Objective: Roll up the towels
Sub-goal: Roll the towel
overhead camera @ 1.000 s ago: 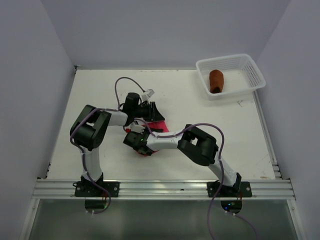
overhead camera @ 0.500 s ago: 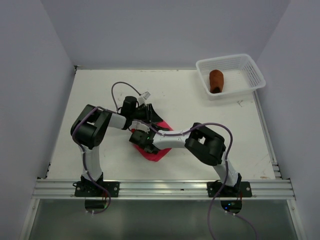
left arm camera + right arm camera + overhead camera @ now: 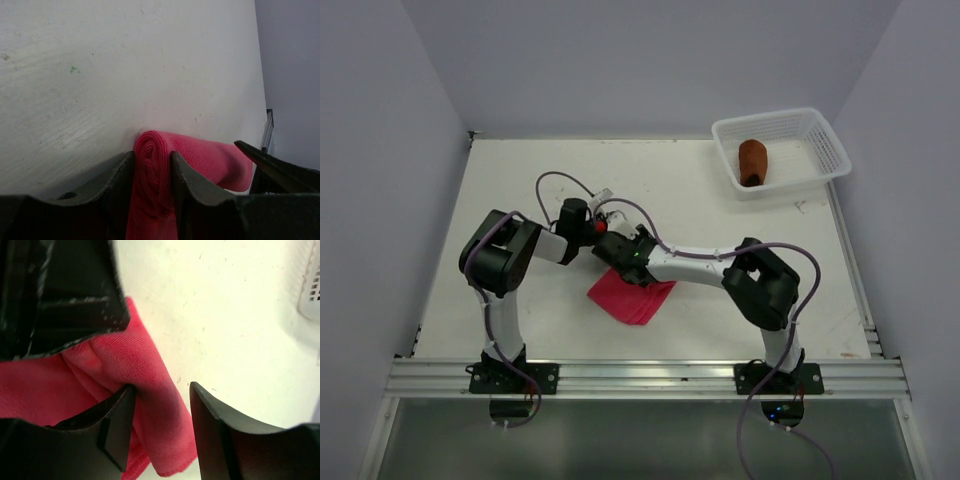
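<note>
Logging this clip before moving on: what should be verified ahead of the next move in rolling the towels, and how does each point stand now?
1. Left pincer clamped on the rolled end of the pink towel: ok.
2. Right pincer open, with the towel partly in its gap: ok.
3. Pink towel fully rolled: not ok, a flat part lies unrolled on the table.
4. Brown towel rolled and inside the basket: ok.
5. Roll even along its whole length: cannot tell, mostly hidden from above.
</note>
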Available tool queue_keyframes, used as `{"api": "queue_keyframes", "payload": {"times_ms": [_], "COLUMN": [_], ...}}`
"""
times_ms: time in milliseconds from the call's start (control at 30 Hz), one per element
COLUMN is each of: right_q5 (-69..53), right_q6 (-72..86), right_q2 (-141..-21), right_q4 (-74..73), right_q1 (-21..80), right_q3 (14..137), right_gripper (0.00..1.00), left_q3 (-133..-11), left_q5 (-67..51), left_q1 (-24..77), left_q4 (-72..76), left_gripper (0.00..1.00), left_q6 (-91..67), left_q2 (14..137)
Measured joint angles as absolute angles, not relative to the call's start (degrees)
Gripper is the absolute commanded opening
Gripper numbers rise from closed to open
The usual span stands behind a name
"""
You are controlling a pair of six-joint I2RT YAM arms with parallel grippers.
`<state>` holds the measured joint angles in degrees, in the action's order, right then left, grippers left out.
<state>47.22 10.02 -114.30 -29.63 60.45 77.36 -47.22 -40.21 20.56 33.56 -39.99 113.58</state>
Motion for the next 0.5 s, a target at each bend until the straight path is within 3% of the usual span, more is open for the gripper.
{"api": "queue_keyframes", "payload": {"times_ms": [500], "right_q5": [37.4], "right_q6": [17.0], "right_q2": [-106.6], "right_q4": [-24.7], "right_q1": [58.1], "right_q3": [73.4], "right_gripper": [0.57], "left_q3": [-46.3], "left_q5": [-40.2], "left_q1": [20.0], "left_q4": [35.2], "left_gripper": [0.4], "left_q6": [-39.9], "left_q2": [113.6]}}
